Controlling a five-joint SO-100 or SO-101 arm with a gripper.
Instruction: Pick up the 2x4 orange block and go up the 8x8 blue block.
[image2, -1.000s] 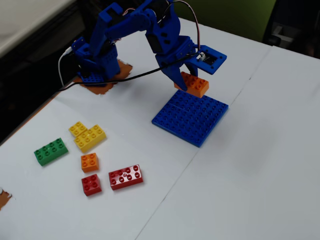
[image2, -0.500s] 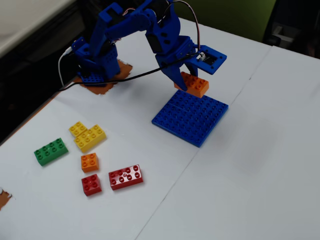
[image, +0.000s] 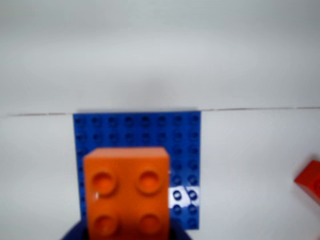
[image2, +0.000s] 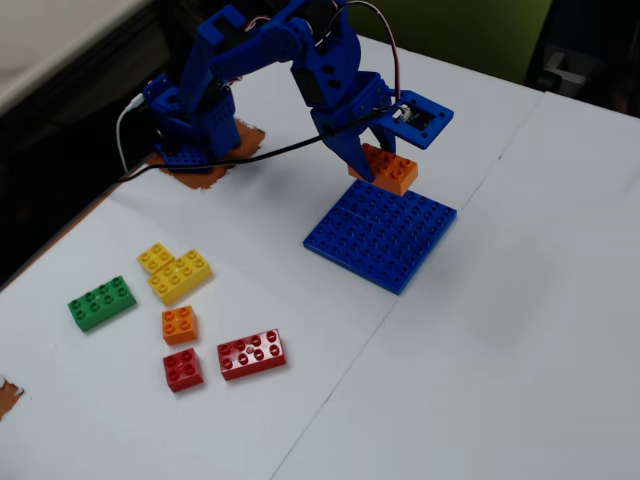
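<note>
One 2x4 orange block sits clamped in the blue gripper, held in the air just above the far edge of the 8x8 blue block in the fixed view. The gripper's dark blue fingers press against the brick's long sides, and the brick is tilted slightly, its studs facing up. In the wrist view the orange block fills the lower middle, four of its studs showing, with the blue plate spread out behind and beside it; the plate's far edge lines up with a thin seam across the white desk.

The blue plate lies flat on the desk, near that seam. Well apart from it, at the lower left of the fixed view, lie a green brick, a yellow cluster, a small orange 2x2 brick, a small red brick and a red 2x4 brick. A red brick's corner shows at the wrist view's right edge.
</note>
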